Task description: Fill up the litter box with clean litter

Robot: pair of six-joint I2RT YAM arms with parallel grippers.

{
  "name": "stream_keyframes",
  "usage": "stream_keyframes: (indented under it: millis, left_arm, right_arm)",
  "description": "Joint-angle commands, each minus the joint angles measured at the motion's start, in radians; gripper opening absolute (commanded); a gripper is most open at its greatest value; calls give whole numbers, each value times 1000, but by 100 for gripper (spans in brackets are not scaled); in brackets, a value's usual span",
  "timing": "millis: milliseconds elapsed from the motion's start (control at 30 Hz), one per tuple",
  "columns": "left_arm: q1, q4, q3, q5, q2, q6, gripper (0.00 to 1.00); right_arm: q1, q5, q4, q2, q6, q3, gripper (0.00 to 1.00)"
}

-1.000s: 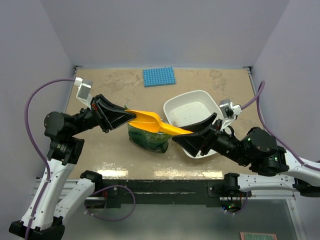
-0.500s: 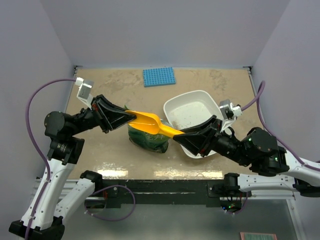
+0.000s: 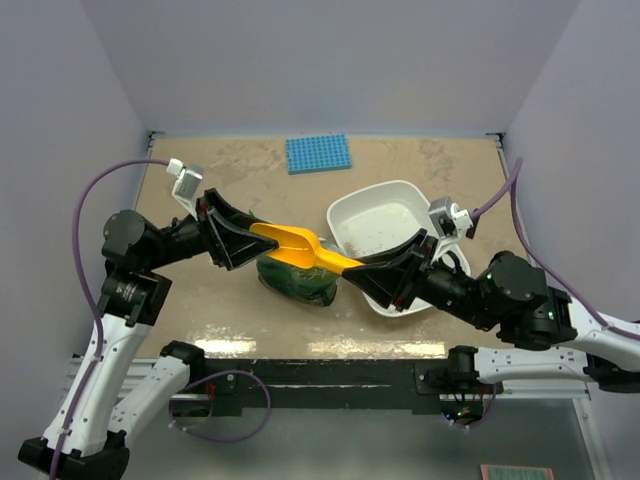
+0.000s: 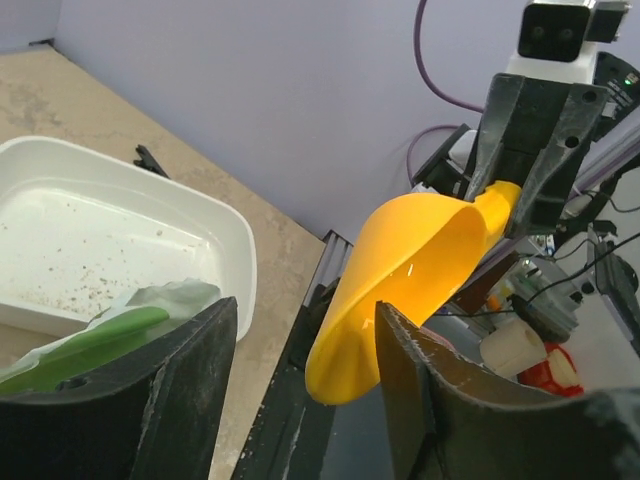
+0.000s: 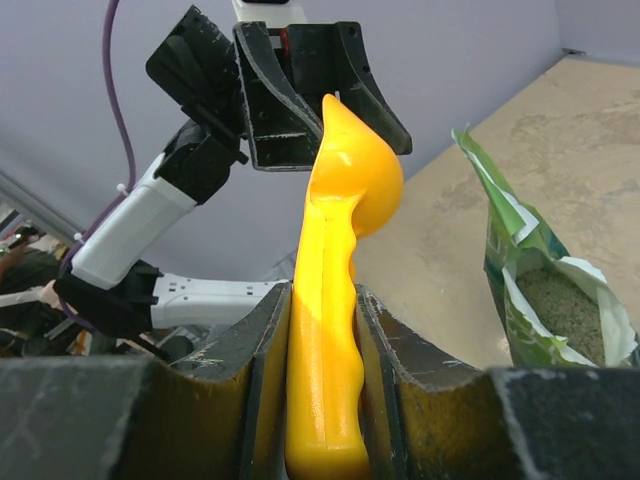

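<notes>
Top view was no help for seeing into the green bag (image 3: 296,282): the yellow scoop (image 3: 300,247) lay right across it, and the right gripper (image 3: 365,272) covered the near corner of the litter box (image 3: 385,212). Versus a second earlier, the left arm's elbow had swung inward while the scoop barely budged. Only the right wrist view showed us the clean litter (image 5: 572,312), down in the bag. The box held just specks. The right gripper was clamped on the scoop's handle. The left gripper (image 4: 305,312) had its fingers apart with the scoop's bowl between them; touching or not, we couldn't tell.
</notes>
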Motion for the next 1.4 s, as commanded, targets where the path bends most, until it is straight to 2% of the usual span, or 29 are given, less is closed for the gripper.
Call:
stream_keyframes:
  millis: [0,33,100,267,433,500,533,633,767,833,1000,1267,1367]
  left_arm:
    - [0,-254,127,-53,29,241,65]
    - [0,-295,151,-107,33,281,70]
    - [0,-411,213,-179,58,388,72]
    - [0,-566,323,-368,113,586,76]
    - [-8,-674,421,-368,193,783,89]
    - [-46,-685,424,-421,205,869,91]
    - [-69,-686,416,-426,202,907,96]
    - [-103,-660,366,-449,176,1031,97]
    - [-127,-717,350,-356,199,1182,98]
    - [-137,-755,363,-310,219,1223,98]
    - [-172,-804,376,-323,274,1305,98]
    - [-216,-866,439,-463,421,1355,98]
    - [-226,-882,456,-494,460,1363,95]
  right_arm:
    - [-2,96,-86,11,7,121,0]
    - [-2,135,-114,19,22,154,0]
    - [-2,169,-203,30,34,185,0]
    - [-2,248,-375,62,77,257,0]
    - [-2,272,-478,67,100,299,0]
    - [-1,279,-534,70,106,316,0]
    - [-2,280,-554,70,118,322,0]
    - [-2,279,-631,68,137,351,0]
    - [-2,256,-706,45,152,374,0]
    - [-2,245,-726,30,155,382,0]
    - [-2,202,-733,7,157,347,0]
    - [-2,151,-680,-13,128,300,0]
    - [-2,151,-680,-22,128,287,0]
